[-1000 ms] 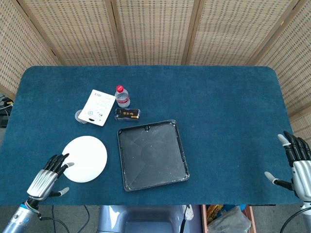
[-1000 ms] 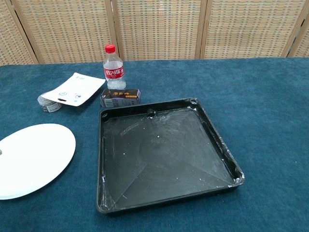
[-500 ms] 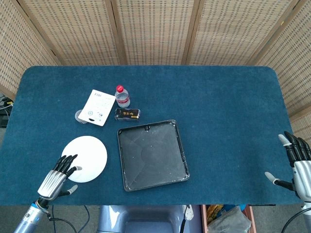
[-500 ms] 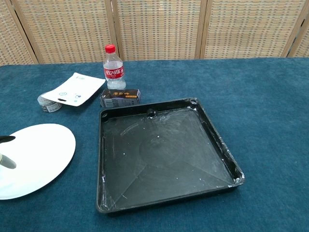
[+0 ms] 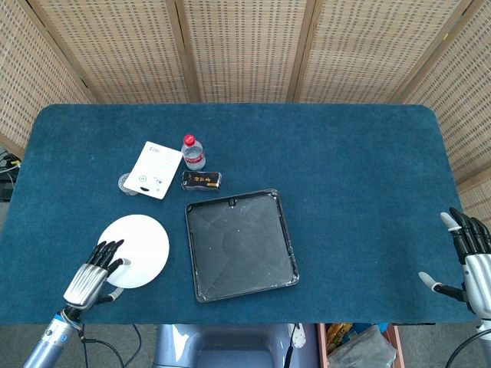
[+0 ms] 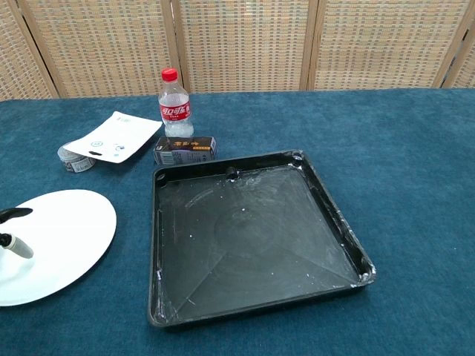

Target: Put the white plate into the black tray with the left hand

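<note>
White plate (image 5: 136, 251) lies flat on the blue worktop (image 5: 345, 176), just beside the black tray (image 5: 240, 244) at the tray's 9 o'clock; not touching it, as far as the head view shows

Progress: early. Plate not yet lifted, nothing moved into the tray. Judged step in hand: getting a hold on the plate's near-left edge

Left robot hand (image 5: 93, 274) sits at the plate's 7 o'clock, fingers stretched and apart, tips reaching over the rim. Chest view shows two fingertips (image 6: 15, 213) over the plate's left edge. Contact with the plate surface cannot be confirmed; no closed hold seen, hand holds nothing

Right robot hand (image 5: 466, 261) at the worktop's far right edge, about 4 o'clock from the tray, fingers spread, holding nothing, well apart from everything

Left to do: grip plate, lift, carry toward 3 o'clock, set down inside tray

Containers:
- tray: nothing in it; floor scuffed with pale marks and specks
- bottle (image 5: 192, 152) with red cap, upright, at tray's 11 o'clock; contents look clear

Other: dark small box (image 5: 201, 180) between bottle and tray; white pouch (image 5: 153, 169) at bottle's 9 o'clock
</note>
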Robot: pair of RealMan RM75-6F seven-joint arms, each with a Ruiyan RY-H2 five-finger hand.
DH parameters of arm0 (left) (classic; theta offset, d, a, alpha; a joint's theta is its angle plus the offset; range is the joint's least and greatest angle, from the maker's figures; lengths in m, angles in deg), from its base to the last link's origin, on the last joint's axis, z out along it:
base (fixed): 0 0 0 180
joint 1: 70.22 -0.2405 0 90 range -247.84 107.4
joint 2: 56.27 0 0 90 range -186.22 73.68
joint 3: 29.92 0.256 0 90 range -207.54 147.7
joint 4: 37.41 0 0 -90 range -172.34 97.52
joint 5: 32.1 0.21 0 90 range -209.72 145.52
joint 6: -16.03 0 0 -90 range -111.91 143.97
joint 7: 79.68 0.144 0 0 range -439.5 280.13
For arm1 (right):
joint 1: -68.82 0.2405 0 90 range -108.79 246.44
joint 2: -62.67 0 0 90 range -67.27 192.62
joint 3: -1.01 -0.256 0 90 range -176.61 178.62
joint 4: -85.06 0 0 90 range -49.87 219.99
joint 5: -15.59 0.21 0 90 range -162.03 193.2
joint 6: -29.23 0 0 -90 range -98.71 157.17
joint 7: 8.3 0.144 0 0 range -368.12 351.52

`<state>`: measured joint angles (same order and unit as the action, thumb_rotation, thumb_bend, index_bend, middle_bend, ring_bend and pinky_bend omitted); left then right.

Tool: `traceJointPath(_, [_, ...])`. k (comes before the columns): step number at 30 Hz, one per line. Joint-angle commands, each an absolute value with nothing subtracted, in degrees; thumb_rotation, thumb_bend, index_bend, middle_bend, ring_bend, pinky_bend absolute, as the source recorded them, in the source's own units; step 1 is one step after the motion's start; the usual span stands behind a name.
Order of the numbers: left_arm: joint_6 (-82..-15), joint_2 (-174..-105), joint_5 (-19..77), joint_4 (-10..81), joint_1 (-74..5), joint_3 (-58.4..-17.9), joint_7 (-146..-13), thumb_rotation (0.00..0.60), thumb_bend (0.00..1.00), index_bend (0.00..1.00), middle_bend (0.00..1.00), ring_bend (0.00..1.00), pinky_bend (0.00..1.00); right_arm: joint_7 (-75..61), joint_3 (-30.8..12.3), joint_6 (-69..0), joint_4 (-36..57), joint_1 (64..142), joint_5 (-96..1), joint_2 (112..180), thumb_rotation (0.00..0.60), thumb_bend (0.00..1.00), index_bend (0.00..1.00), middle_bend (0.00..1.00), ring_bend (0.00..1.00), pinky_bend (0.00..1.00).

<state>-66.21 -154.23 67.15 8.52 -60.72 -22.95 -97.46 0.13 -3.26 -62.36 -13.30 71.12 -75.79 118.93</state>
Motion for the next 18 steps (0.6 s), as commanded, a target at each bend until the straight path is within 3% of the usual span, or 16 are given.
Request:
traceJointPath(1, [-65.70, -154.40, 66.89, 8.49, -60.05, -23.18, -96.81, 0.600, 0.31, 0.32, 0.00, 0.00, 0.00, 0.15, -3.33, -62.29, -13.35, 71.16, -75.66, 118.95, 0.600, 0.00, 0.00, 0.00, 0.00, 0.00])
traceJointPath(8, [-64.86, -155.00, 65.75, 8.38, -58.91, -24.07, -96.68, 0.600, 0.40, 0.41, 0.00, 0.00, 0.00, 0.45, -3.39, -62.13, -13.32, 71.23, -75.48, 118.97, 0.600, 0.00, 0.00, 0.00, 0.00, 0.00])
traceJointPath(18, [-70.04, -154.69, 64.59, 9.97, -58.19, -26.97, -102.62, 0.600, 0.44, 0.67, 0.00, 0.00, 0.00, 1.12, -3.42, -61.83, -13.25, 71.37, -75.37, 118.92, 0.600, 0.00, 0.00, 0.00, 0.00, 0.00])
